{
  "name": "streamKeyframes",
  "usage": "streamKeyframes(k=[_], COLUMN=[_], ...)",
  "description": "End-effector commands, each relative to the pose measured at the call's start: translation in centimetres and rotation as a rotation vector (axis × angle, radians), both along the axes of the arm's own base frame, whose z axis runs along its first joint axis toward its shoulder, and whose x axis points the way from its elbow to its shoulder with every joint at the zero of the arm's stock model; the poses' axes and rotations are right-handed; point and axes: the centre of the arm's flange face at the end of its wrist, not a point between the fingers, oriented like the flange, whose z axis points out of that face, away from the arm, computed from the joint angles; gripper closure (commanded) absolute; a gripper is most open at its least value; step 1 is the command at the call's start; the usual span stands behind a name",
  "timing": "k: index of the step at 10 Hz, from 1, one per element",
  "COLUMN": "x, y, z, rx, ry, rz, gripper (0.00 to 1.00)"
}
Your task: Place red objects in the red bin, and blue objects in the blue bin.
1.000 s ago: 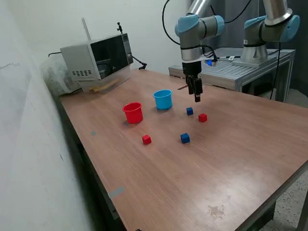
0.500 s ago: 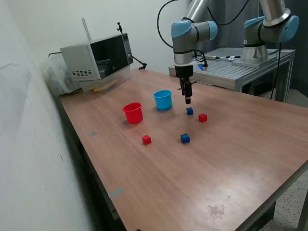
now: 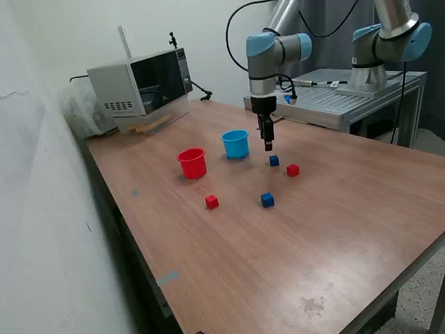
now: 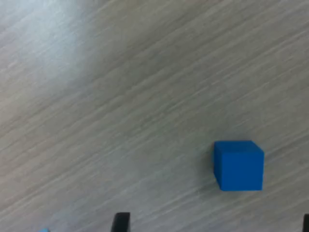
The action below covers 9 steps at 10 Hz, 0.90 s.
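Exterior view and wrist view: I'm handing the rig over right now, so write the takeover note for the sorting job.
Gripper: empty and off the table, hanging between the blue cup and the nearer blue cube. The wrist view shows its fingertips spread apart with that cube on the table below, not yet between them.
Things: red cup and blue cup stand upright mid-table. Second blue cube, one red cube and the other red cube all lie loose on the table.
Done: no cube seen in either cup.
Left: all four cubes, probably starting with the blue one under the gripper.
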Motion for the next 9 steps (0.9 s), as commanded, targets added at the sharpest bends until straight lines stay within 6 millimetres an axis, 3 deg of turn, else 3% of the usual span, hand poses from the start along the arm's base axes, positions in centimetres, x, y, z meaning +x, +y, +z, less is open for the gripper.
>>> streamKeyframes(k=[1,6,9], x=[0.6,1.7,1.9], y=[-0.4,-1.1,-3.6], z=[-0.5,-1.2,-1.0], rx=[0.002,-0.003,-0.003], ry=[-0.013,-0.035,-0.029], rz=[0.005,0.016,0.061], gripper=[0.00,0.00,0.00])
